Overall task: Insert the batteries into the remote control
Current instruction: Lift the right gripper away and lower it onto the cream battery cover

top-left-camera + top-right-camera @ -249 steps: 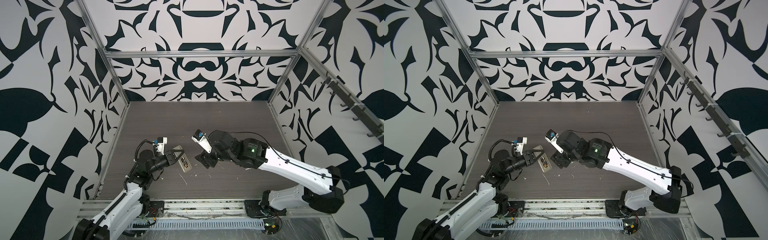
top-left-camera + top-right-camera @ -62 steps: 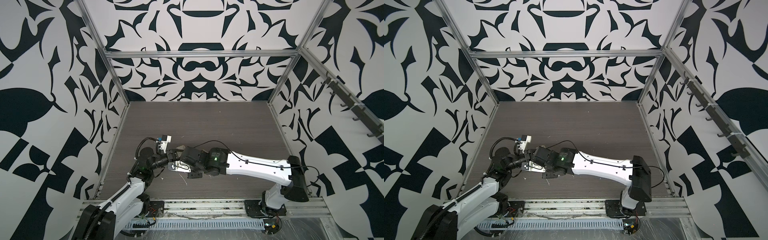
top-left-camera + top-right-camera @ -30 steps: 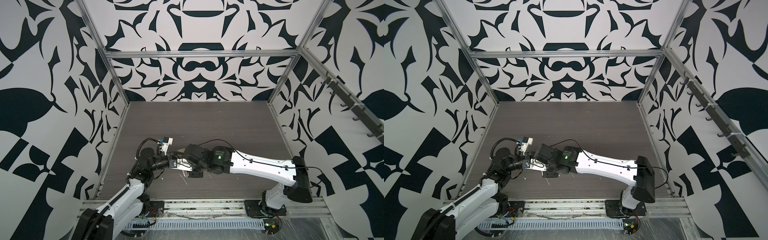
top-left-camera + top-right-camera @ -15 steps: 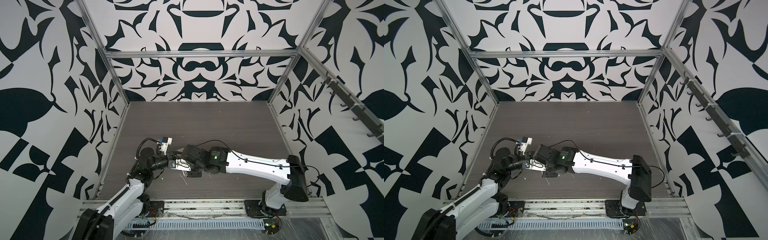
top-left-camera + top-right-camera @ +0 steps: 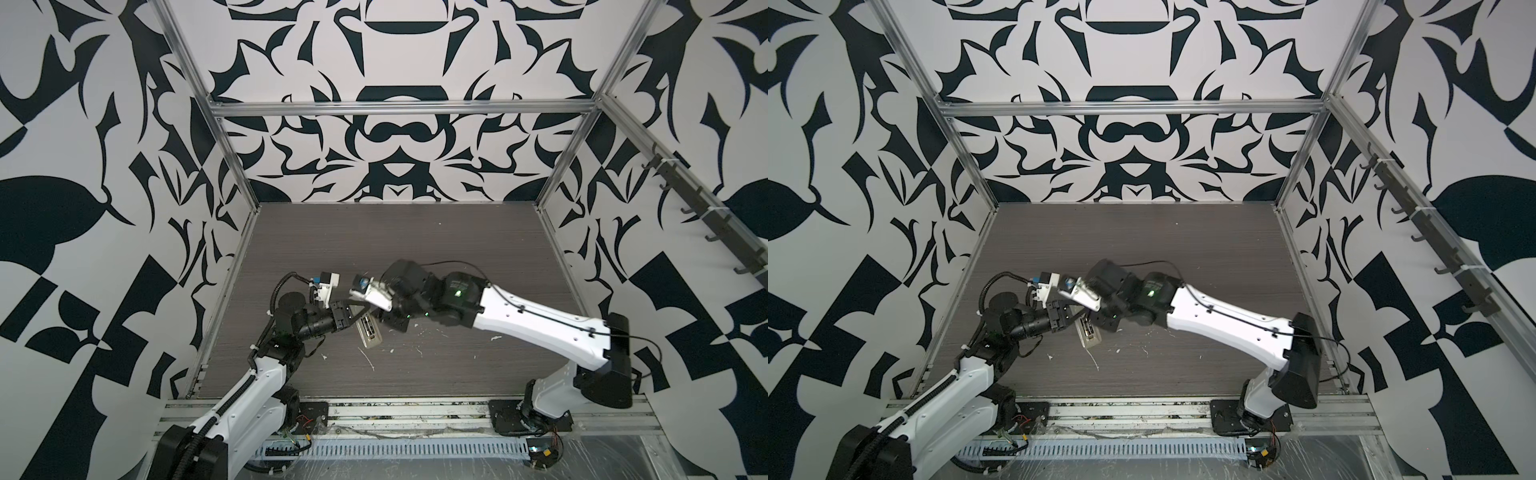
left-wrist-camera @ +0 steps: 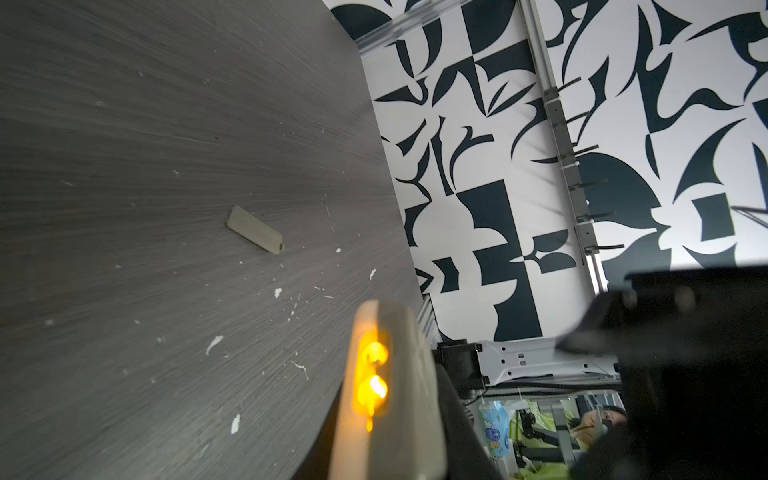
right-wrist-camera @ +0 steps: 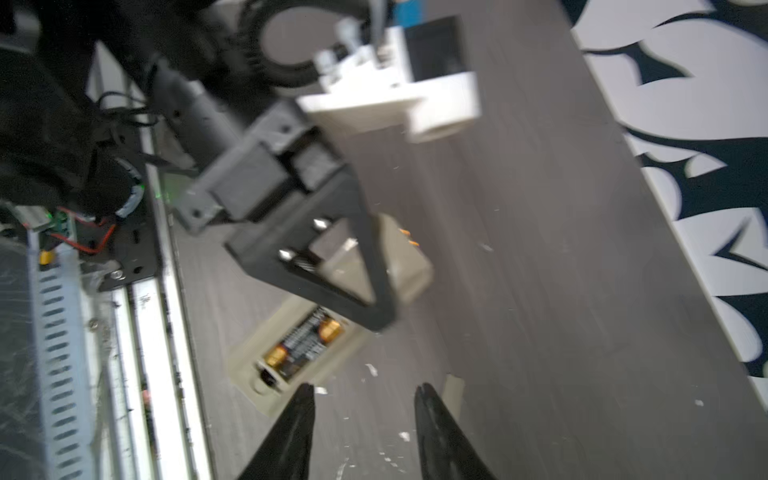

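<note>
Near the front left of the dark wood-grain desk (image 5: 415,249), the left end effector (image 5: 352,319) is clamped tight on the slim beige-backed white remote control (image 7: 405,266); two dark copper-ended batteries (image 7: 305,343) sit in its open back. The right end effector (image 7: 363,399), half spread and empty, hovers just beside it.

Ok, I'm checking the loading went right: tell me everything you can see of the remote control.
The remote control is a slim beige plastic slab, back side up, its battery bay uncovered with two dark, copper-ended batteries lying side by side inside. The left gripper clamps it just past the bay; the right gripper is open and apart from it.
</note>
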{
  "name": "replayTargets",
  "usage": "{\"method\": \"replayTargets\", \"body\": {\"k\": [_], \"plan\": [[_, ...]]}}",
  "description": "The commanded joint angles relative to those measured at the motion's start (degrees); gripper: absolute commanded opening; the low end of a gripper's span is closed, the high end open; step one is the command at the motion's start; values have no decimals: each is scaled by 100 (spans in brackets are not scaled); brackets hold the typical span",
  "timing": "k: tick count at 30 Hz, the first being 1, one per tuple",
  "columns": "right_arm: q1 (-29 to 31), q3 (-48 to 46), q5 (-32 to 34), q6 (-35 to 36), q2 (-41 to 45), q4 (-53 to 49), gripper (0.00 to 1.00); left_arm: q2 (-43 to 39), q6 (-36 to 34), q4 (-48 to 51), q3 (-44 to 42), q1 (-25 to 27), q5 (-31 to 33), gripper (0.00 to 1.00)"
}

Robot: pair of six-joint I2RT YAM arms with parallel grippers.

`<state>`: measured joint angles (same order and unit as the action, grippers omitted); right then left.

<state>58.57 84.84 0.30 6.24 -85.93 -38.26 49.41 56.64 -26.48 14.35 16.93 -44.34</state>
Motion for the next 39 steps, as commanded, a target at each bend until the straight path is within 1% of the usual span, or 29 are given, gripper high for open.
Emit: {"method": "replayTargets", "body": {"k": [1, 2, 5, 7, 9, 14, 17, 24, 29, 36, 39], "plan": [[-963, -253, -447, -1189, 173, -165, 60, -12, -266, 204, 100, -68, 100, 0], [-1178, -256, -428, -1251, 37, -307, 66, -10, -286, 209, 90, -71, 118, 0], [-1407, 49, -140, -1103, -569, -782, 77, -10, -335, 248, 97, -71, 125, 0], [-1476, 338, 46, -947, -982, -1089, 80, -31, -334, 244, 96, -67, 105, 0], [-1560, 554, 172, -849, -1379, -1303, 81, -90, -332, 249, 72, -67, 117, 0], [-1639, 674, 137, -751, -2118, -1524, 84, -155, -385, 266, -14, -67, 223, 0], [-1639, 595, 149, -785, -2335, -1504, 85, -39, -423, 209, -61, -69, 261, 0], [-1639, 352, 20, -792, -2589, -1277, 84, 330, -297, -284, -90, -67, 163, 0], [-1664, 219, -310, -732, -2732, -1139, 82, 274, -297, -271, -125, -67, 188, 0], [-1665, 244, -394, -685, -2938, -1061, 79, 254, -308, -216, -117, -68, 241, 0], [-1664, 213, -375, -676, -2994, -1007, 75, 258, -325, -201, -126, -67, 276, 0]]}}
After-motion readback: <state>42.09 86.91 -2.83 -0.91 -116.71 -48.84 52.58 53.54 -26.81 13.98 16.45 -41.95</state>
